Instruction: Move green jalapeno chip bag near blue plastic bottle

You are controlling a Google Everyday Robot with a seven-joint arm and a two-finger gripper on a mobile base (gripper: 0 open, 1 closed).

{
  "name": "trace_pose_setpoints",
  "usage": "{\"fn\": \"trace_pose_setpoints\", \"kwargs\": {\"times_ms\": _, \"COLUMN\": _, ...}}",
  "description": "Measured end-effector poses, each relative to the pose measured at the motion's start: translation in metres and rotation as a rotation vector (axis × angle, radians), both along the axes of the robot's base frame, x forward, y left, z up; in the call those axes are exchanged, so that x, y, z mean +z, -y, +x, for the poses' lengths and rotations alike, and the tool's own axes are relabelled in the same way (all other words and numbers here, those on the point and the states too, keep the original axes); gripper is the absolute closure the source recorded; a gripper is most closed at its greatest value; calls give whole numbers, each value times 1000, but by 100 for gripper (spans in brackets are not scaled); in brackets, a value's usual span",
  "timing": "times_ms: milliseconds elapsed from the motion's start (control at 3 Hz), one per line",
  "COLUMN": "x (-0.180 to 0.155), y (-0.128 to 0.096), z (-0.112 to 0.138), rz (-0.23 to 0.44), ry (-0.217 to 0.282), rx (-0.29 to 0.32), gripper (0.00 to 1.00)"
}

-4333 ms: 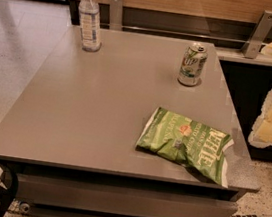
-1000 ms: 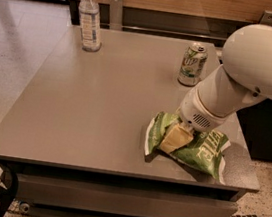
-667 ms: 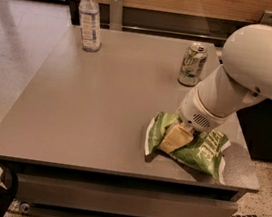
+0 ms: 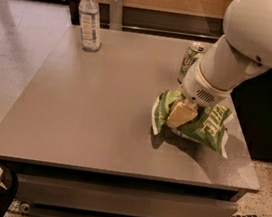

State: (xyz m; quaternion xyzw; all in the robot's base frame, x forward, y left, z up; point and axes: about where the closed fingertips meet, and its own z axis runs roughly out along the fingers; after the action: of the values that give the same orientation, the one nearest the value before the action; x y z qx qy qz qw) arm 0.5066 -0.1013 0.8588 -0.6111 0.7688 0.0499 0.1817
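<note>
a single view, set high off the table's [image 4: 98,125] near edge, looks down and across the table toward its far side. it sits close enough that the table fills most of the frame, with floor showing to the table's left. the gripper [image 4: 180,114] is over the table's near right part, pinching the green jalapeno chip bag [image 4: 208,130].

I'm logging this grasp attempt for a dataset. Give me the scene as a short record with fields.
gripper: down on the bag, shut on bunched foil
green jalapeno chip bag: over the near-right part of the table, crumpled, lifted off the table
blue plastic bottle: upright at the far-left corner, well apart from the bag
soda can: upright behind the bag, partly hidden by the arm
table: grey flat top
task status: bag grasped, not yet near the bottle
</note>
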Motion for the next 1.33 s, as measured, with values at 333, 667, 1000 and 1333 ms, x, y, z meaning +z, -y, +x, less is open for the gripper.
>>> {"fn": "trace_pose_setpoints", "kwargs": {"times_ms": 333, "x": 43, "y": -1, "z": 25, "rz": -27, "ry": 120, "rx": 48, "gripper": 100}}
{"fn": "trace_pose_setpoints", "kwargs": {"times_ms": 667, "x": 85, "y": -11, "z": 53, "rz": -24, "ry": 274, "rx": 99, "gripper": 100}}
{"fn": "trace_pose_setpoints", "kwargs": {"times_ms": 1000, "x": 124, "y": -30, "z": 89, "rz": 40, "ry": 440, "rx": 156, "gripper": 100}}
{"fn": "trace_pose_setpoints", "kwargs": {"times_ms": 1333, "x": 155, "y": -58, "z": 122, "rz": 110, "ry": 575, "rx": 201, "gripper": 100}}
